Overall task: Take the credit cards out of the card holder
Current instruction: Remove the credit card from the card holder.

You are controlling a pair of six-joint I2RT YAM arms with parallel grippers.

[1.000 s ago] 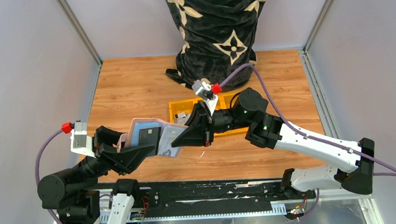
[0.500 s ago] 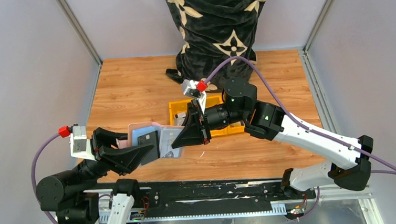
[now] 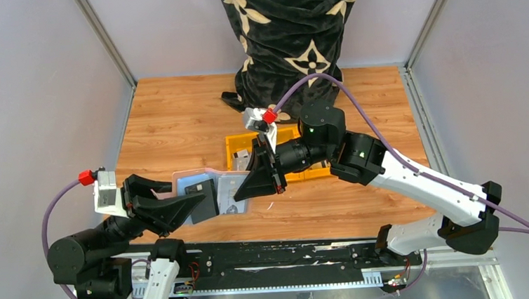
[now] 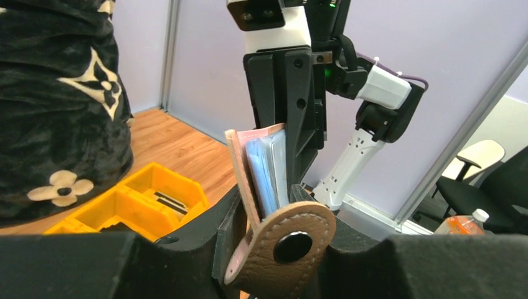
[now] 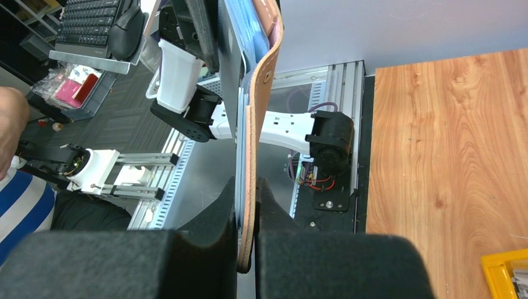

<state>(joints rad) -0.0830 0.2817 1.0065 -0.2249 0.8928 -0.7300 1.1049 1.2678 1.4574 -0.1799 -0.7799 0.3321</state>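
Above the near middle of the wooden table, at about 11 o'clock from the arm bases, both hands hold the small taupe-brown leather card holder in the air, on edge.

- Left hand: fingers closed on the holder's near end, where the rounded tab with the black snap sits, as far as the left wrist view shows.
- Right hand: fingers pressed together on the holder's opposite end, from 3 o'clock. They pinch a leather wall. A thin grey sheet lies against that wall between the pads, and I cannot tell if it is a card.
- Thin blue-grey and silvery leaves: the holder's clear plastic sleeves, with a dark grey chip card among them. How many cards there are cannot be told.

Progress, judged: early. The holder is lifted and braced at both ends, but no card lies loose on the table or clear of the pocket. Every card is left to draw out.

Farther out at 12 o'clock: yellow plastic three-compartment tray on the table, dark flat pieces in one compartment. Beyond it, at the far edge, stands a black cloth bundle with beige flower print.
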